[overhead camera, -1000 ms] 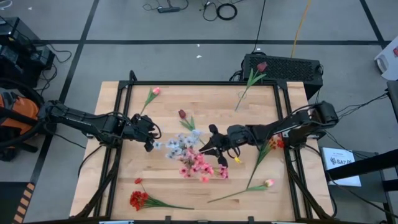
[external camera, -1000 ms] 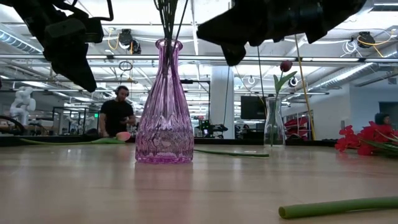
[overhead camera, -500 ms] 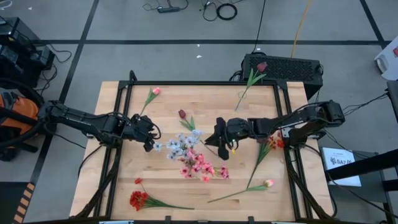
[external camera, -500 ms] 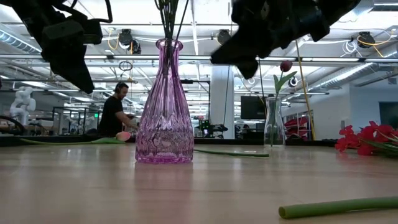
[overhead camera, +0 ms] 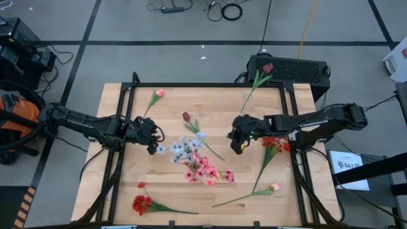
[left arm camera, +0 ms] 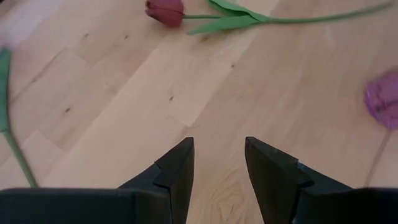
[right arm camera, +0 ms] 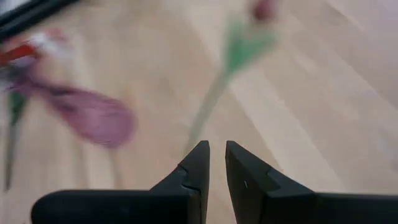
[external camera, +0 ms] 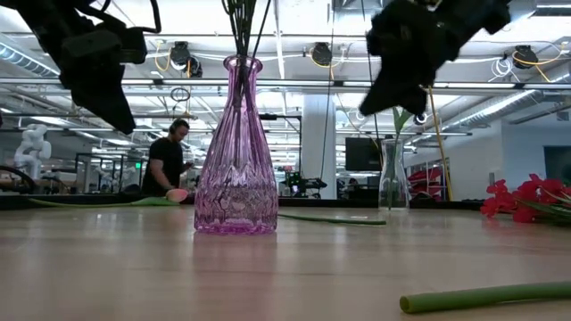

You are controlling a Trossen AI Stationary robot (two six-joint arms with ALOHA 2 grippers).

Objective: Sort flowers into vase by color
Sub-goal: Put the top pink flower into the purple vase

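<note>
A purple glass vase (external camera: 235, 152) stands mid-table with pink and pale blue sprays (overhead camera: 194, 159) in it. Loose stems lie flat around it: a dark red tulip (overhead camera: 186, 117), pink buds (overhead camera: 159, 93) (overhead camera: 275, 187) and red sprays (overhead camera: 141, 203) (overhead camera: 276, 145). A red tulip (overhead camera: 268, 67) stands in a clear vase (external camera: 391, 174) at the far right. My left gripper (overhead camera: 152, 137) hovers open just left of the sprays. My right gripper (overhead camera: 236, 143) hangs in the air right of the purple vase, fingers (right arm camera: 199, 163) shut to a thin slit, holding nothing.
A black frame rims the wooden table (overhead camera: 127, 184). A dark box (overhead camera: 289, 69) sits beyond the far right corner. A green stalk (external camera: 482, 297) lies near the low camera. A person (external camera: 167, 160) stands in the room behind. Bare wood shows at the near left and far middle.
My right gripper has drawn back from the sprays above the purple vase toward the table's right edge, turning as it went. The flowers and vases have stayed where they were.
</note>
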